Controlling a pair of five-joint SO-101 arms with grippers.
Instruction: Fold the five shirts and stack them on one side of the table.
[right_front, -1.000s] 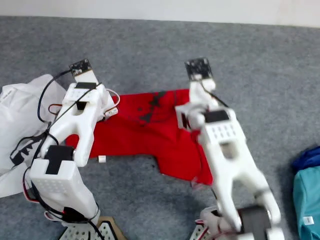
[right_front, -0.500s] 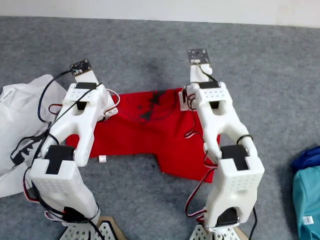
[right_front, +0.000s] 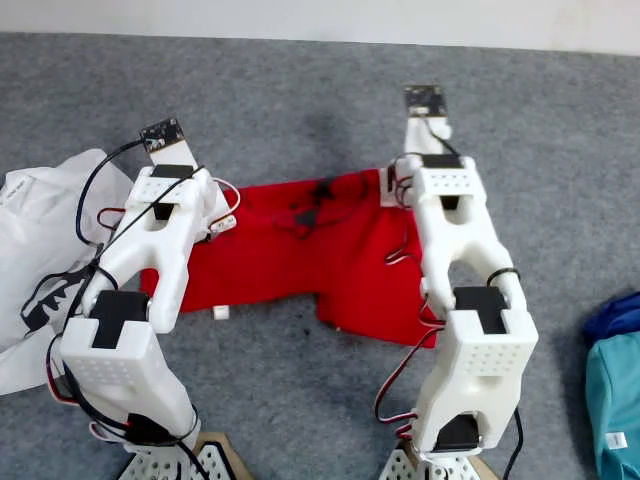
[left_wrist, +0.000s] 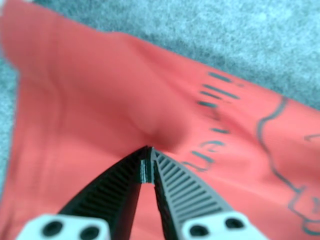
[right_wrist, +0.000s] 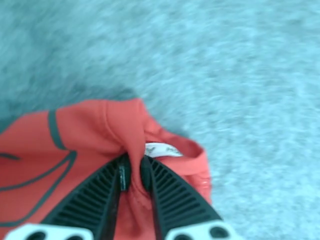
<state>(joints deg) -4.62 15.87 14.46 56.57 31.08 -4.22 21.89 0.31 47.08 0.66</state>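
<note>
Because the shirt (right_front: 280, 262) is light and limp and will likely sag, I grip raised folds: left gripper (left_wrist: 146, 170) pinching cloth at its tips, right gripper (right_wrist: 132, 175) pinching an edge, the shirt spread between them.

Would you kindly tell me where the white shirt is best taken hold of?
Probably the white shirt by its rounded far edge, coming from above: that part lies free on the table, whereas nearer parts sit under the left arm's cables.
</note>
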